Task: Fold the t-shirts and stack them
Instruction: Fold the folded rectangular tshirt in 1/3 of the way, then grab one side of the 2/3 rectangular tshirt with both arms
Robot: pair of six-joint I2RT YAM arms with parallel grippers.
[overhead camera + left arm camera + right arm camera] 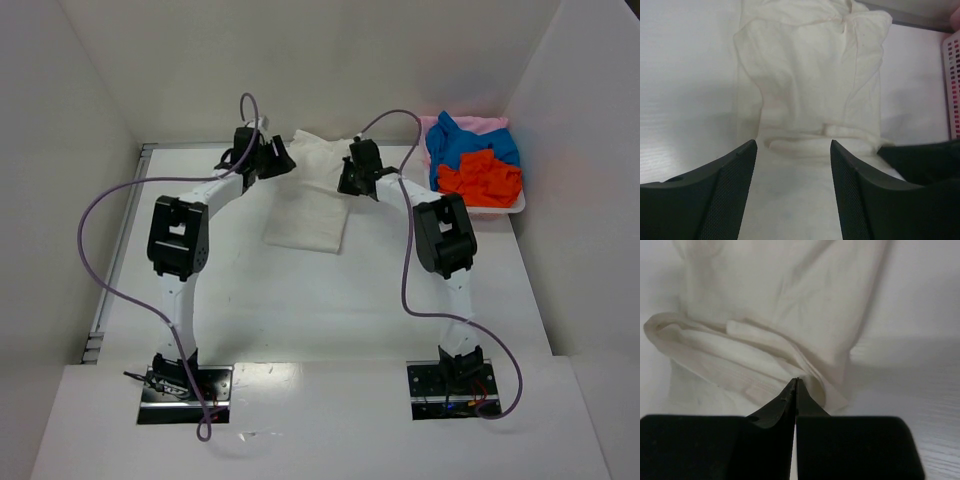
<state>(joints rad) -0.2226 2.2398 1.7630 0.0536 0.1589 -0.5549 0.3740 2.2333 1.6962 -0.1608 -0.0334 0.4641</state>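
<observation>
A large off-white t-shirt (310,215) lies partly folded at the middle back of the table. It also shows in the left wrist view (810,75) and the right wrist view (780,295). My left gripper (283,158) is open just above the shirt's far left part, with cloth showing between its fingers (793,142). My right gripper (350,183) is at the shirt's right edge, shut on a raised fold of cloth (796,380). A blue shirt (465,145), an orange-red shirt (482,180) and a pale pink shirt (480,123) lie bunched in the tray.
A shallow white tray (512,210) stands at the back right corner, and its lattice wall shows in the left wrist view (952,85). White walls close in the table at the back and both sides. Purple cables loop off both arms.
</observation>
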